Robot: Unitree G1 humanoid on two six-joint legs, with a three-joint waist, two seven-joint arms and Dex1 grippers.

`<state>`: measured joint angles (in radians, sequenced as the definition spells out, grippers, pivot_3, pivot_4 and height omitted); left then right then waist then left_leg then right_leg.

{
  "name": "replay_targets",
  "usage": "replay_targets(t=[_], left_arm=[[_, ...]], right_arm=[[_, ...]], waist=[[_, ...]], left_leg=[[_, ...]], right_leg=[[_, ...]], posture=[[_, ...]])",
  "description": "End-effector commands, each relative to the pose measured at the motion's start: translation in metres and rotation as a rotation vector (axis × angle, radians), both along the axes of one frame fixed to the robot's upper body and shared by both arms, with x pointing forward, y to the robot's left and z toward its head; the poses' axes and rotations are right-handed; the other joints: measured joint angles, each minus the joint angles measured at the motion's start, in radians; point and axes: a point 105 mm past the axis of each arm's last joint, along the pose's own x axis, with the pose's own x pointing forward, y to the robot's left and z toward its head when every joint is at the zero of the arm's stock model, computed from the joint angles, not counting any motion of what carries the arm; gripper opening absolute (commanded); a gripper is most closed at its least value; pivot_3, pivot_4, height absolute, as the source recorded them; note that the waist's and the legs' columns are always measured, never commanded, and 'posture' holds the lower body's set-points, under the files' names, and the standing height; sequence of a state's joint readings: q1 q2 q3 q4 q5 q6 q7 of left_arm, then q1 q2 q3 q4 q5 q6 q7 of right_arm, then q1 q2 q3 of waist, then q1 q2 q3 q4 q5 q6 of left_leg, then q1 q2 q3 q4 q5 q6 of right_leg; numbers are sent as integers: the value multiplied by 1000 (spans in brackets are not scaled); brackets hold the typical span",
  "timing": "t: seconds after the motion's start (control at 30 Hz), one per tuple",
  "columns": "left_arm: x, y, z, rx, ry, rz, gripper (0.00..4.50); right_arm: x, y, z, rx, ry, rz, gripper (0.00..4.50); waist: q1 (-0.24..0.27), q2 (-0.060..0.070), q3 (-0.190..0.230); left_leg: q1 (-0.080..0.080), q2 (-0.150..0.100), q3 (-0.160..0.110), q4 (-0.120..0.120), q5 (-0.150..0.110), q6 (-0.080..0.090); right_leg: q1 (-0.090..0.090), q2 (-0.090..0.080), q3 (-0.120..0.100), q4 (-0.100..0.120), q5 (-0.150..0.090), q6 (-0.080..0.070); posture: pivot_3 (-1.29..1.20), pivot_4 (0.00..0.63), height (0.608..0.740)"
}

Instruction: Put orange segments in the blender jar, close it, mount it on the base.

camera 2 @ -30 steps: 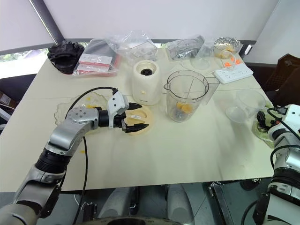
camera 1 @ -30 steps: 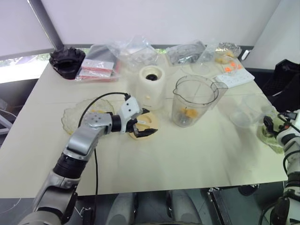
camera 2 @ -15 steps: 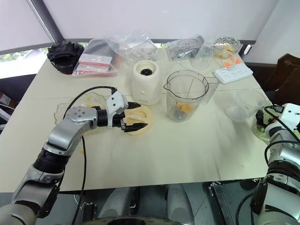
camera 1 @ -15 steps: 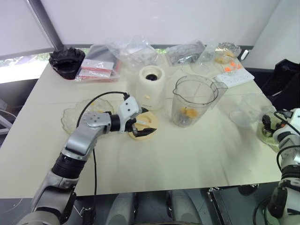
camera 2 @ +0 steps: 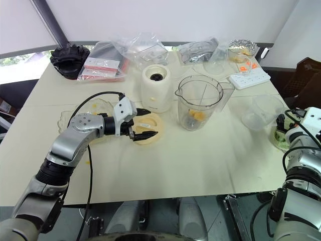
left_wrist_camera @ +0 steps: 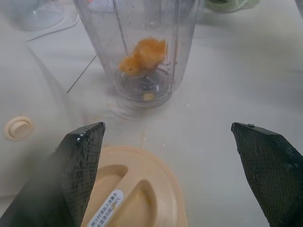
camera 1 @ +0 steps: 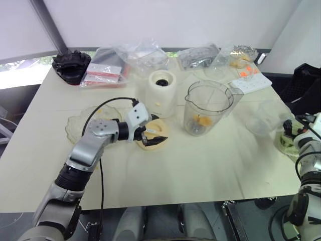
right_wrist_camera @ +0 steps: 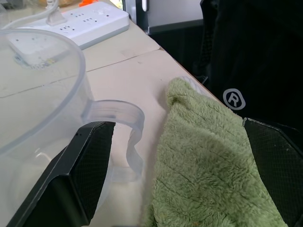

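Flanking blender jar (camera 2: pixel 198 102): base (camera 2: pixel 156 88), frosted jug (camera 2: pixel 261 112).

base (camera 2: pixel 156 88) left of blender jar (camera 2: pixel 198 103) | orange segments (left_wrist_camera: pixel 143 56) in jar | lid (camera 2: pixel 146 129) before base | all on table (camera 2: pixel 200 160)

frosted jug (right_wrist_camera: pixel 42 109), green cloth (right_wrist_camera: pixel 203 175), power strip (right_wrist_camera: pixel 71 23)

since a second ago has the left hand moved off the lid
No. The left hand still hovers open over the flat cream lid, at the same spot beside the base as before.
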<state>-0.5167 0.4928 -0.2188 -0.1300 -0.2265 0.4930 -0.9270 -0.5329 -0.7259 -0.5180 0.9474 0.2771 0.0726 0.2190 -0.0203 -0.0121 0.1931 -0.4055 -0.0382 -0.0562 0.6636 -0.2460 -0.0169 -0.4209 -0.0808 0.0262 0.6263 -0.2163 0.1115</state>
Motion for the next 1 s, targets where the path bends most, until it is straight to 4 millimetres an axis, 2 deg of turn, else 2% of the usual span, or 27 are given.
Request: replay_targets(t=[0.03, 0.07, 0.27, 0.3, 0.8, 1.0], left_arm=[[0, -1, 15, 3, -68, -17, 4500], [1, -1, 15, 4, -70, -15, 4500], [1, -1, 17, 9, -79, -11, 4500], [1, -1, 17, 9, -80, -10, 4500], [2, 0, 17, 12, -88, -8, 4500], [2, -2, 17, 11, -89, -11, 4500]], right_arm=[[3, -6, 22, -50, -54, -10, 3929], [4, -5, 22, -48, -55, -9, 3649], [8, -2, 21, -46, -59, -2, 434], [8, -1, 21, -46, -59, 0, 75], [5, 7, 12, -15, -81, 16, 75], [0, 22, 22, 16, -145, 35, 75]], waist=[[0, 0, 0], [0, 0, 0], [0, 0, 0], [0, 0, 0], [0, 0, 0], [0, 0, 0]], left_leg=[[0, 0, 0, 0, 0, 0], [0, 0, 0, 0, 0, 0], [0, 0, 0, 0, 0, 0], [0, 0, 0, 0, 0, 0], [0, 0, 0, 0, 0, 0], [0, 1, -1, -1, 0, 0]], right_leg=[[0, 0, 0, 0, 0, 0], [0, 0, 0, 0, 0, 0], [0, 0, 0, 0, 0, 0], [0, 0, 0, 0, 0, 0], [0, 0, 0, 0, 0, 0], [0, 0, 0, 0, 0, 0]], posture=[[0, 150, 740], [0, 150, 740], [0, 150, 740], [0, 150, 740], [0, 150, 740], [0, 150, 740]])
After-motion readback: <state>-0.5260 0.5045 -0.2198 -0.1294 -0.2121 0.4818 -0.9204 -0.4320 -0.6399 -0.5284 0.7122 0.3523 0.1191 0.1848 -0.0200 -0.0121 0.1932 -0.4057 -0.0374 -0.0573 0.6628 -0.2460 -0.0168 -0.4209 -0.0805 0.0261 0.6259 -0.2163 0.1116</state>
